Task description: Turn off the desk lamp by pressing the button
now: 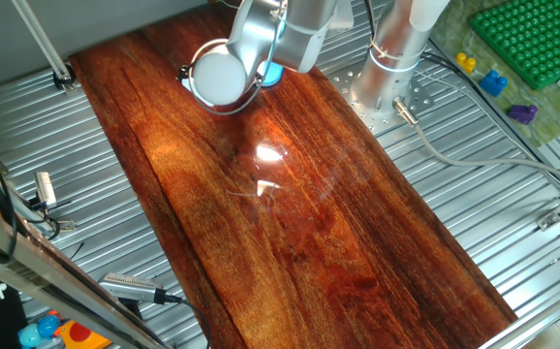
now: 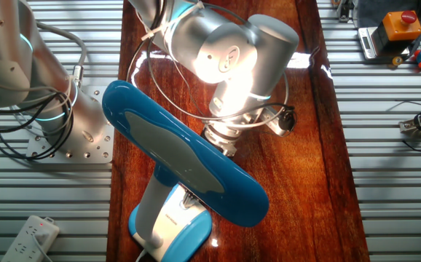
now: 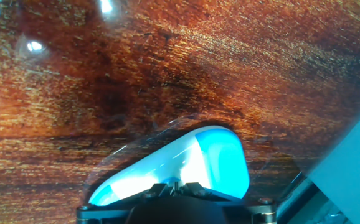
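Observation:
The desk lamp stands at the far end of the wooden board (image 1: 290,223). In the other fixed view its long blue head (image 2: 185,156) leans over the board above its white stem (image 2: 151,207) and light-blue base (image 2: 185,233). In one fixed view only a bit of the blue base (image 1: 273,74) shows under the arm. The hand view shows the base (image 3: 192,162), blue with a bright white centre, right below my gripper (image 3: 176,186). The fingertips meet with no gap, just over the base's near part. The button is hidden from every view.
The robot's silver column (image 1: 396,48) stands beside the board on a bolted plate (image 2: 72,142). A green peg tray (image 1: 537,39) and small coloured pieces lie at the far right. A white power strip (image 2: 32,233) and an orange box (image 2: 402,25) sit off the board.

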`<state>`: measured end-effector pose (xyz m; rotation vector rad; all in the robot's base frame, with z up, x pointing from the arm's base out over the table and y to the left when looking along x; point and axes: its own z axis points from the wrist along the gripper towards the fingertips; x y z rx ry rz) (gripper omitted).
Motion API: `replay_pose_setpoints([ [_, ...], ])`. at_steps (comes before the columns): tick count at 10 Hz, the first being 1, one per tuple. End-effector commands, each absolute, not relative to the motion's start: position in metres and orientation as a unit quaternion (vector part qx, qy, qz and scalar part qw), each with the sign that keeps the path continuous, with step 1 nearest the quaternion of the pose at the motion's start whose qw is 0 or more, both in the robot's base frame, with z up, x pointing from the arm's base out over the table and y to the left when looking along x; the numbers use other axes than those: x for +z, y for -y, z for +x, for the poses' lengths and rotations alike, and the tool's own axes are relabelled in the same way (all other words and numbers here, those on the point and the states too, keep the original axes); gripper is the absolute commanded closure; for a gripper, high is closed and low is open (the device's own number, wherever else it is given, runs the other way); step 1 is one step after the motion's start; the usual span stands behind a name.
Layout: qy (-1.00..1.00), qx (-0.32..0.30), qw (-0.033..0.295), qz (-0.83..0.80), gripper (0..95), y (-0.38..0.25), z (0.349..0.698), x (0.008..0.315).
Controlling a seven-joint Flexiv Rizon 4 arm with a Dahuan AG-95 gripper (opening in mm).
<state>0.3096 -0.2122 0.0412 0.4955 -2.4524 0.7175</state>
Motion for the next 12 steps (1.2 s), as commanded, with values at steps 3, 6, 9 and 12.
replay_pose_setpoints([
  [3, 0.907, 0.262, 0.272, 0.188, 95.0, 0.2120, 0.3100, 0.0408],
  [6, 0.905, 0.260, 0.275, 0.192, 95.0, 0.2122, 0.3099, 0.0408],
  [9, 0.905, 0.260, 0.276, 0.192, 95.0, 0.2133, 0.3091, 0.0411],
  [12, 0.905, 0.258, 0.278, 0.194, 95.0, 0.2136, 0.3089, 0.0412],
])
